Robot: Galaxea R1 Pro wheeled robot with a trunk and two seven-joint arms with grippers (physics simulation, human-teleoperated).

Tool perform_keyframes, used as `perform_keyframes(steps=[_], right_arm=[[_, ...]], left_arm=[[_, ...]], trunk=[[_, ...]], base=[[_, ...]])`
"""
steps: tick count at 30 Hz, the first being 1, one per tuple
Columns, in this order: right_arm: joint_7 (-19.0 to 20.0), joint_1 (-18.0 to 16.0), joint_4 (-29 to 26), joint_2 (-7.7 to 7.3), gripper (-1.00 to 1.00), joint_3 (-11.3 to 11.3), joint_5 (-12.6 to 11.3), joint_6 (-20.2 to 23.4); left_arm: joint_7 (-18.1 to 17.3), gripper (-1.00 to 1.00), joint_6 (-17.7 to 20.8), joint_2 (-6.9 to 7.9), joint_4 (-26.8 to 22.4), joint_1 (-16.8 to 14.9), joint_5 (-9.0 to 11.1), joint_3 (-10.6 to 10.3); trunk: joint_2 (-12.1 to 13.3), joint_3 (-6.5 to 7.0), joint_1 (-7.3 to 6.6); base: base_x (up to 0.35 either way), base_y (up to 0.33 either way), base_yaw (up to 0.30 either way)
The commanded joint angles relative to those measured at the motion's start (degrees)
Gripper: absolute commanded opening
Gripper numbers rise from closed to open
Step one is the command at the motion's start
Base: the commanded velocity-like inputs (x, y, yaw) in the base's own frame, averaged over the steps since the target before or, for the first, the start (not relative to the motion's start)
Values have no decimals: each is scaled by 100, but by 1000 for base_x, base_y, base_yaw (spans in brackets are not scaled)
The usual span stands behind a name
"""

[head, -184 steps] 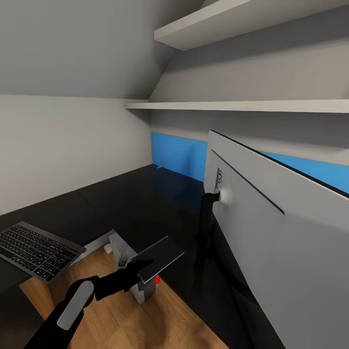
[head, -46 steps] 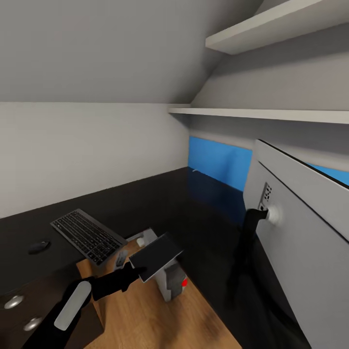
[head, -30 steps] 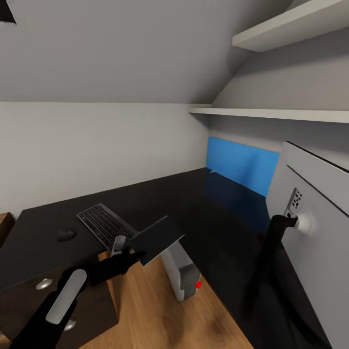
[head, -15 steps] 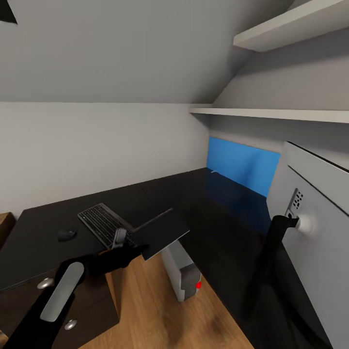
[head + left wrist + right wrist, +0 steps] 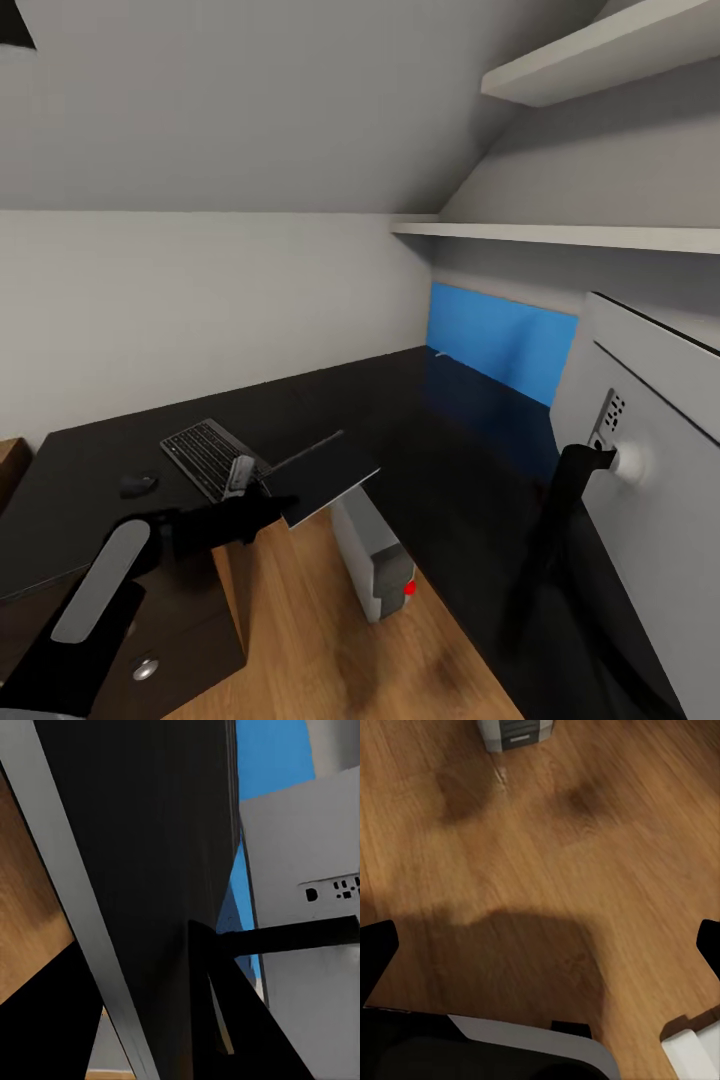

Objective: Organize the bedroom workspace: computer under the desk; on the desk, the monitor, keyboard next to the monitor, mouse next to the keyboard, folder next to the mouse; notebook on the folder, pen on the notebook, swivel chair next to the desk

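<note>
I am looking down over the black desk (image 5: 420,440), where my left gripper (image 5: 262,497) is clamping a dark folder (image 5: 322,478) and holding it tilted above the desk's inner edge; the keyboard (image 5: 213,457) is lying just beyond it, with the mouse (image 5: 137,485) sitting just left of the keyboard. The grey computer (image 5: 375,550) is standing on the wood floor (image 5: 300,640) beneath; the monitor (image 5: 650,470) is showing its pale back at the right, under two wall shelves (image 5: 560,235).

The left arm (image 5: 95,590) is matte black with a long grey panel.
</note>
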Motion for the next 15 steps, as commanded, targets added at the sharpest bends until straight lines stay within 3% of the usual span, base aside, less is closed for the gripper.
perform_keyframes(steps=[1,3,8,10,15], right_arm=[[-12,-3,10,2,100,49,-41,-21],[-12,-6,11,2,100,49,-41,-18],[-12,-4,13,2,100,49,-41,-8],[-12,-3,15,2,100,54,-41,1],[-12,-3,15,2,100,53,-41,4]], left_arm=[[186,-100,8,20,-6,-25,165,-6],[415,-100,11,75,-3,-67,336,-6],[579,-100,21,209,-8,-101,471,-9],[349,-100,25,312,-20,-107,512,-31],[-394,-100,21,392,49,-107,514,-50]], trunk=[[-3,-4,0],[-3,-4,0],[-3,-4,0],[-3,-4,0],[-3,-4,0]], base=[[0,0,0],[0,0,0],[0,0,0],[-117,0,0],[-191,0,0]])
